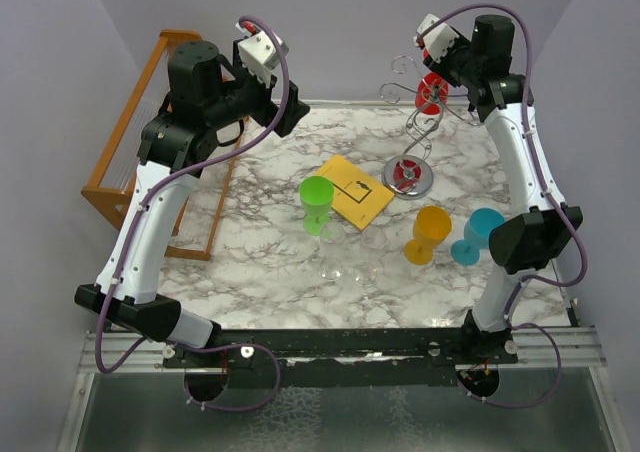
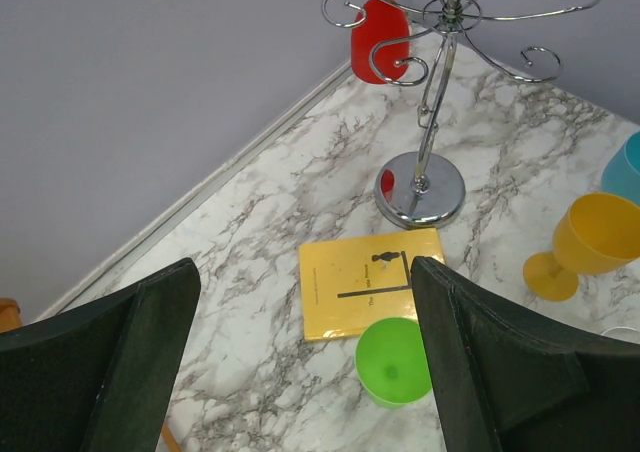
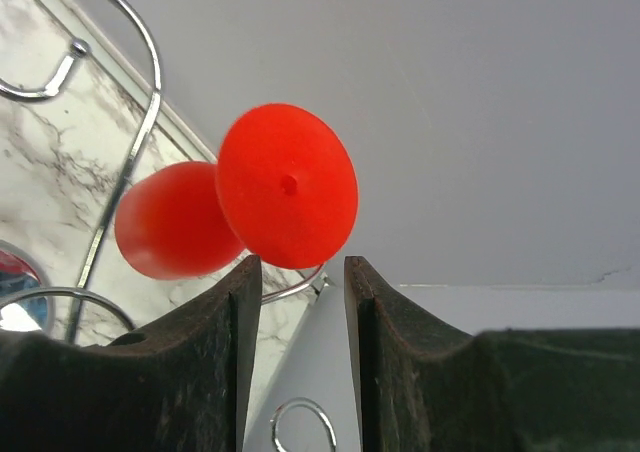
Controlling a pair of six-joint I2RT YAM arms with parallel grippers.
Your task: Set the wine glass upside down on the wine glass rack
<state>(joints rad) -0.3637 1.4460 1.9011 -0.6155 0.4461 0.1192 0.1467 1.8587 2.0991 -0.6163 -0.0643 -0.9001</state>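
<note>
Right fingers (image 3: 225, 312): parted by a narrow gap and gripping nothing; we read the right gripper (image 3: 300, 264) as empty.
Wine glass (image 3: 287, 184): red and inverted, its foot just beyond the fingertips; we cannot tell whether they touch.
Wine glass rack (image 2: 421, 190): upright, with the bowl hanging under one curled arm.
Left gripper (image 2: 305, 264): wide open, empty, well apart.
Step in hand: we judge it a withdrawal. We would back straight out, brushing neither foot nor wire.
</note>
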